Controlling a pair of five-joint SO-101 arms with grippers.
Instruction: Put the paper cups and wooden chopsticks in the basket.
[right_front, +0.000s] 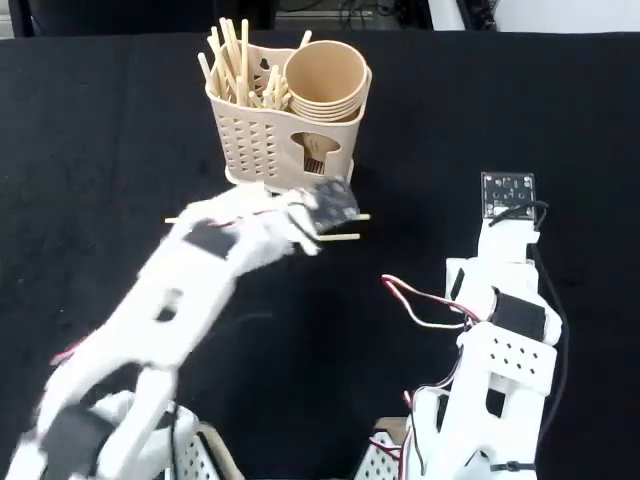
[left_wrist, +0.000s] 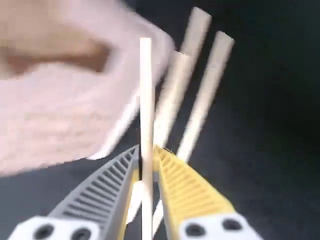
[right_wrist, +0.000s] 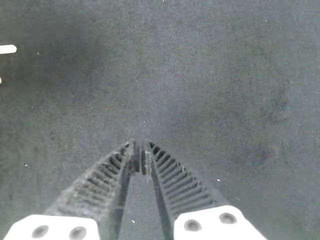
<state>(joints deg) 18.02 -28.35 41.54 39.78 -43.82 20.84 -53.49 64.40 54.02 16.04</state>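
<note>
The left gripper (left_wrist: 146, 150) is sitting low, just in front of the basket (right_front: 262, 140). Its fingers are pinching one chopstick (left_wrist: 145, 90), which is running lengthways along the line of the fingers rather than across them. That hold is looking weak for a lift, since the stick is likely to pivot or slide. A slow rise is looking wise, tipping the stick upright before bringing it over the rim.

At least two loose chopsticks (left_wrist: 202, 95) are lying on the black surface (right_front: 100, 150) just beyond the fingers, near the foot of the basket. Inside the basket, stacked paper cups (right_front: 326, 72) are filling one side and a bundle of sticks (right_front: 232, 62) is standing in the other, leaning out over the wall. The open slot is therefore looking narrow, and coming down from straight above is probably safest. The basket is standing toward the far edge of the surface.

The right gripper (right_wrist: 140, 152) is resting well apart to the side with its fingers closed on nothing, so it is not crowding the approach.
</note>
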